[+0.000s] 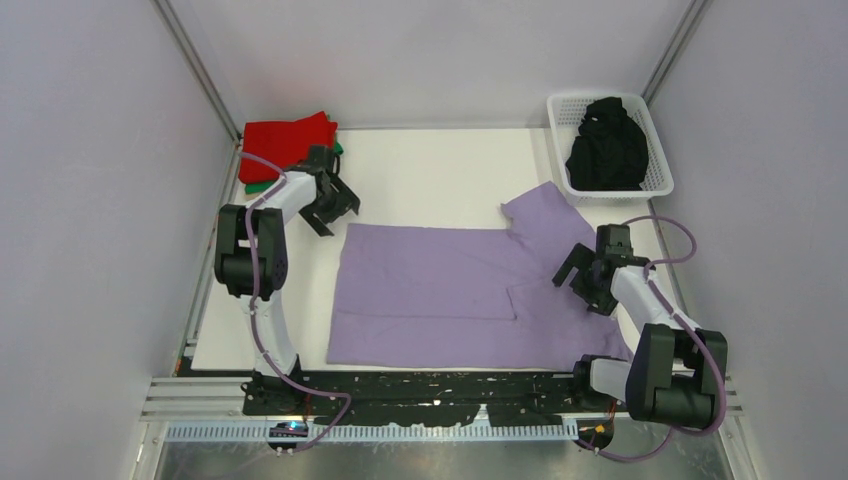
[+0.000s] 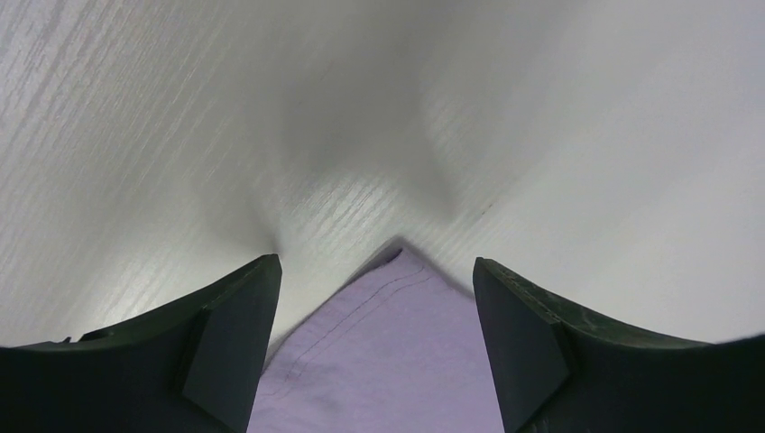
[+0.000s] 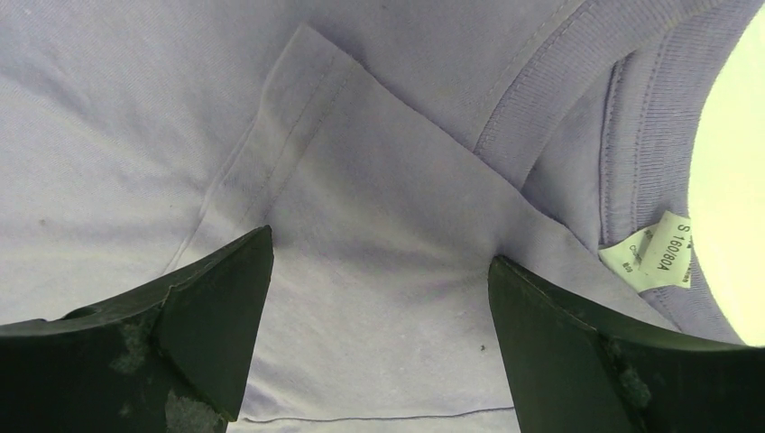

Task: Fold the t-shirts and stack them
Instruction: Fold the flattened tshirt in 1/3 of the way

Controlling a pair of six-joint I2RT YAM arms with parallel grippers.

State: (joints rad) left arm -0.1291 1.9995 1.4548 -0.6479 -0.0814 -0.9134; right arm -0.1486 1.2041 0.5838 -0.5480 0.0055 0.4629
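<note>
Both grippers stand wide open and grip nothing. Your left gripper (image 1: 335, 212) hangs at the upper left of the top view, over the far-left corner of the lavender t-shirt (image 1: 430, 290). In its wrist view that corner pokes up between the spread fingers, with the bare white table (image 1: 430, 170) beyond. Whether the fingers touch cloth, you cannot tell.

Your right gripper (image 1: 583, 283) sits at the right of the frame over the shirt's neck end. Its wrist view shows a folded-in hem between the fingers, with the ribbed collar (image 3: 559, 81) and size label (image 3: 659, 257) to the right.

The shirt lies flat across the table's middle, one sleeve reaching toward the white basket (image 1: 655, 185), which holds a black t-shirt (image 1: 607, 145). At the upper left, a red t-shirt (image 1: 285, 140) lies on a green t-shirt (image 1: 262, 186), just behind your left gripper. You have open table along the top edge between them.
</note>
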